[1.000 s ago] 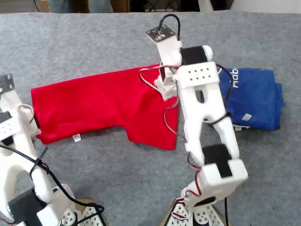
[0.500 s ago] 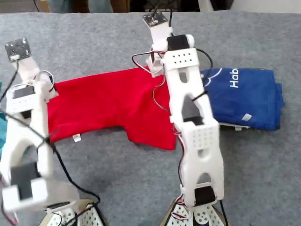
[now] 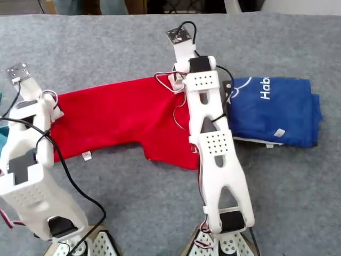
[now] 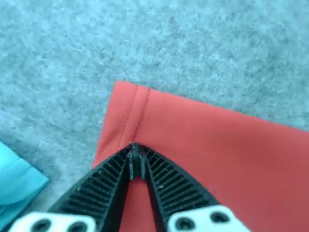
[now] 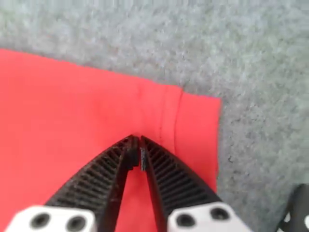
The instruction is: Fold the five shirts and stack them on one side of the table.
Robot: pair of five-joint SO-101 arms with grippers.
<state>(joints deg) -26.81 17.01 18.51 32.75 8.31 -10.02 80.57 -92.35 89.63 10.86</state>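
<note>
- Grey felt-like surface [image 3: 106, 48] is carrying a long red cotton shirt [image 3: 117, 114] lying flat across its middle; a folded blue shirt [image 3: 277, 112] is resting just beside its right end, and a teal cloth [image 4: 14, 188] is peeking in near its left end
- left pincer [image 4: 136, 151] is sitting over the red shirt's left hem with its jaws pressed together; right pincer [image 5: 136, 141] is sitting over the far right hemmed corner, jaws likewise together; whether either is catching cloth I cannot tell
- risk, as I am judging it: shut tips may be skating over the flat fabric and gripping nothing; one end lifting alone would be skewing the fold; the right arm may be dragging the blue shirt
- compared with a second ago: the left arm has been swinging in from the left edge onto the hem; the right arm has been straightening; both shirts are staying put
</note>
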